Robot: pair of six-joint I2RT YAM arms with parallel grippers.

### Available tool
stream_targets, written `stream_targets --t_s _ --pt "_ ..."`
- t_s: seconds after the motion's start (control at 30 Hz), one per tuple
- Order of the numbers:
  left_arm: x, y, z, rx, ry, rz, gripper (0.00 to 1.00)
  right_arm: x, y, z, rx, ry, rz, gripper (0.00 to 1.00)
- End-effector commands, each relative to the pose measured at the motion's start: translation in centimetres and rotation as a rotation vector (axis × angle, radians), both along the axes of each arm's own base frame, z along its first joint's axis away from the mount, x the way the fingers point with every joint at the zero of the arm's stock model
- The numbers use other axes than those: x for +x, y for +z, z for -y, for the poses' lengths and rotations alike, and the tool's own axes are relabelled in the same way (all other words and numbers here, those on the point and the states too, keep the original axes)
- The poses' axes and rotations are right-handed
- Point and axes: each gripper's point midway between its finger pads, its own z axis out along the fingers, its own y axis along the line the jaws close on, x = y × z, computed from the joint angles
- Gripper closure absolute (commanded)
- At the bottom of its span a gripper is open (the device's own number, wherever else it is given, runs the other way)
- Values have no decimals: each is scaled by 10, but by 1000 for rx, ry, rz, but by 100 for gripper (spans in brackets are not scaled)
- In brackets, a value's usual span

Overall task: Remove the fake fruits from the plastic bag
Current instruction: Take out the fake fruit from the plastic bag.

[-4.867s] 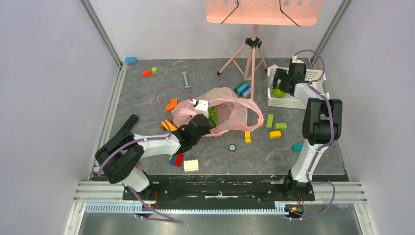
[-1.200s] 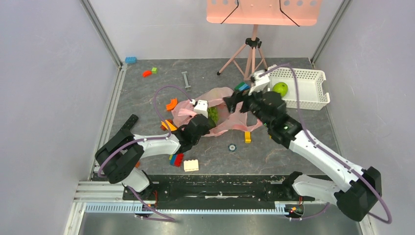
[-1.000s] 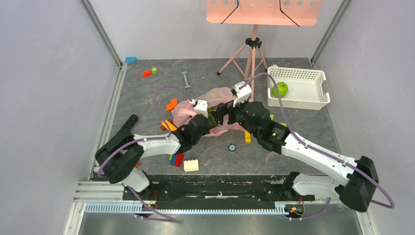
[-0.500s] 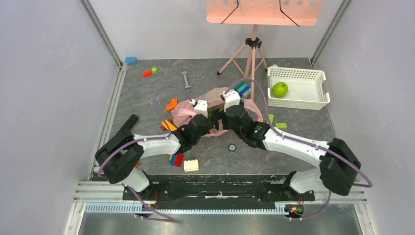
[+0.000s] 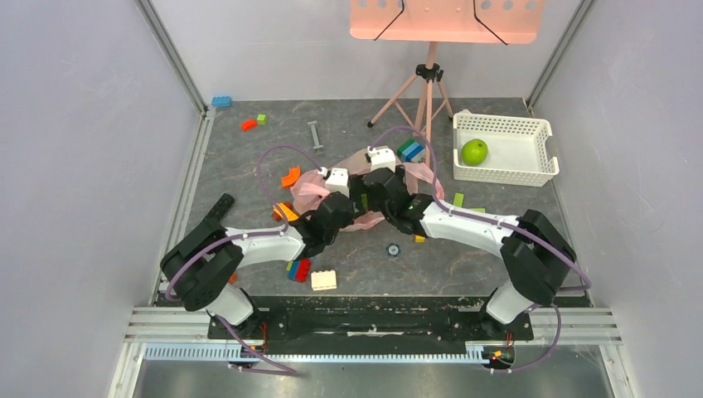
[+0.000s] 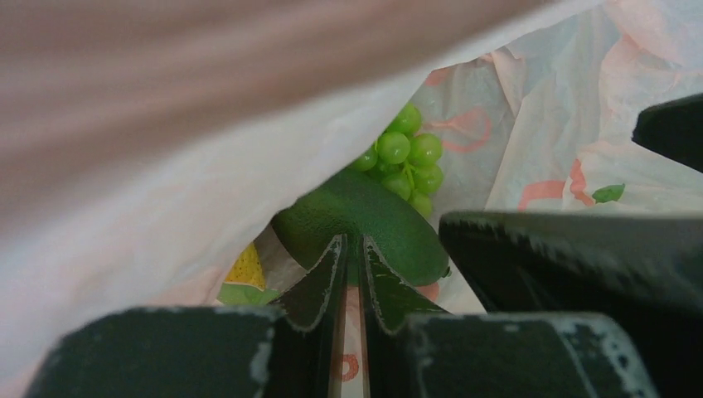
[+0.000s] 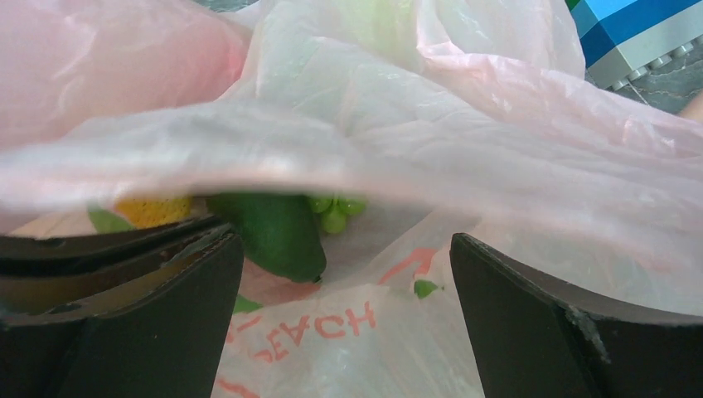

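Hovering at the plastic bag (image 7: pixel 373 99) mouth, right fingers (image 7: pixel 149 315) gape empty; the avocado (image 7: pixel 273 228) lies just ahead, long axis slanting across their gap. Left fingers (image 6: pixel 319 290) pinch the bag's film.

The left fingers (image 6: pixel 319 286) press together, while the right fingers (image 7: pixel 141 332) spread wide.

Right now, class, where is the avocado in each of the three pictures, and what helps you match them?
Top external: not visible; it is hidden inside the bag.
Left wrist: avocado at centre, slightly low.
Right wrist: avocado left of centre, under the bag's fold.
Landmark: the grapes beside it, seen in both wrist views.
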Motion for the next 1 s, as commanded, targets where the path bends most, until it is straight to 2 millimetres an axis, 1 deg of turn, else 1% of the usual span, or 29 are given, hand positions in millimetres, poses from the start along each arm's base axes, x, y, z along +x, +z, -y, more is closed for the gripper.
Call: stream_targets --t_s 0.0,0.2,0.3,0.43,0.53,0.63,0.77,0.87,0.97 --pt "4 17 4 -52 13 43 85 28 18 -10 100 -50 61 2" --pt "4 17 4 -50 15 44 85 51 13 -9 149 -45 63 2" --pt "4 17 4 -51 14 44 85 59 11 -14 179 -16 64 2" --pt "5 18 4 -50 13 45 85 64 12 -25 213 34 68 4" --pt "5 17 4 -50 13 44 85 64 13 -34 235 80 77 7" --pt "5 18 4 -49 12 45 85 67 12 -38 238 89 76 11" --pt "5 17 4 -46 12 45 85 75 4 -35 214 62 68 13" --pt "5 18 5 -48 11 45 85 86 -3 -31 183 25 63 13" --pt "5 18 5 -47 11 45 85 97 -7 -27 157 -14 59 9"
